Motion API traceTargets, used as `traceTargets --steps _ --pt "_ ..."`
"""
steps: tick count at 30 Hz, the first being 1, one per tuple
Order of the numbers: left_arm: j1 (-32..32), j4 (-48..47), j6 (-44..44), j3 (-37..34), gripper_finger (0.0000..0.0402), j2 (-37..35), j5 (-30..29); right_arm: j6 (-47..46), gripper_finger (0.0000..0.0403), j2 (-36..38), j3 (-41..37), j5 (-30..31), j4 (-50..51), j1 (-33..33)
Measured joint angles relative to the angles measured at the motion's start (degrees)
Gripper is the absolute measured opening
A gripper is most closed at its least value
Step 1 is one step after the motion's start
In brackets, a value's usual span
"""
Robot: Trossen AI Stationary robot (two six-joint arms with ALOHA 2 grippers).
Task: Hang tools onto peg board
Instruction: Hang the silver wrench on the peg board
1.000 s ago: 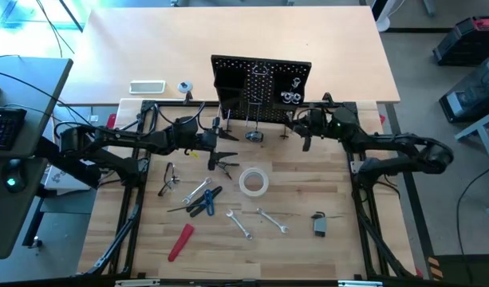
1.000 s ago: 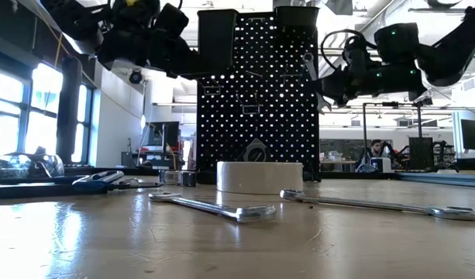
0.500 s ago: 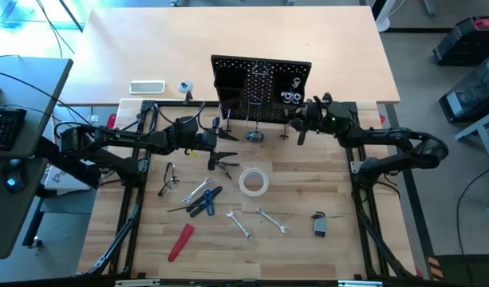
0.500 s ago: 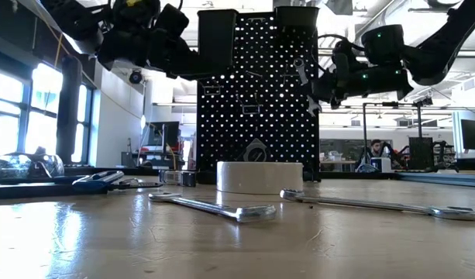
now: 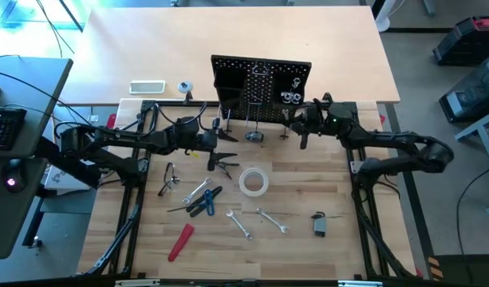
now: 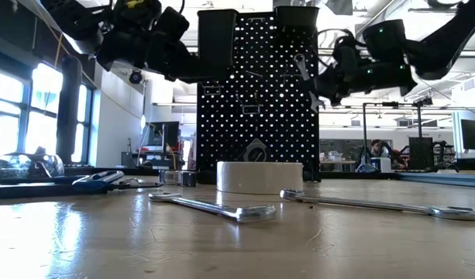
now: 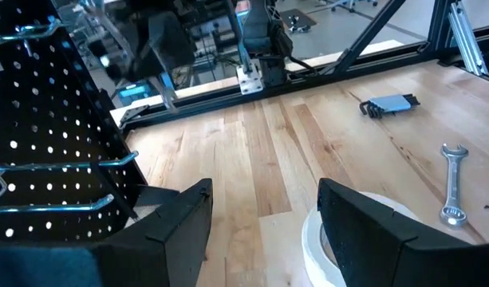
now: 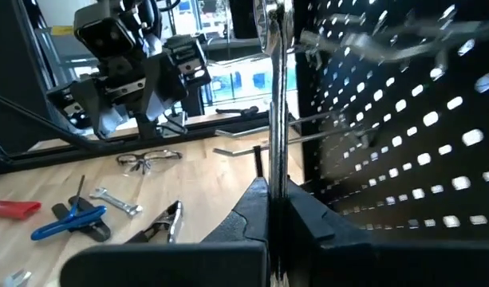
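Wood table [image 5: 308,187]: right gripper [image 5: 301,135] pinches silver wrench [image 8: 276,96] beside peg board [image 5: 260,80]. Next: slip it onto hook. Left gripper [image 5: 214,151] waits, fingers apart.

peg board [image 5: 262,84] at table's far edge | tape roll [image 5: 254,182] before it (wrenches [image 5: 240,225] nearer still)

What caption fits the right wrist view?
Right gripper holds a silver wrench upright beside the peg board.

Overhead and table-level cameras share the peg board [image 5: 261,82].
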State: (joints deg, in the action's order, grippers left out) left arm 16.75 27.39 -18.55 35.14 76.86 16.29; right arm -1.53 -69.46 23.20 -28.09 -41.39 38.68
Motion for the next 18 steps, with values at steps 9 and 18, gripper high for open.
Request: traceTargets --steps 9,18 --pt "0.00 0.73 -0.61 0.00 0.0220 0.00 0.00 0.51 0.0003 5.25 0.00 0.01 8.72 1.24" --pt "-0.02 0.87 -0.11 0.00 0.0220 0.00 0.02 1.57 0.0003 4.92 0.00 1.18 7.62 2.57"
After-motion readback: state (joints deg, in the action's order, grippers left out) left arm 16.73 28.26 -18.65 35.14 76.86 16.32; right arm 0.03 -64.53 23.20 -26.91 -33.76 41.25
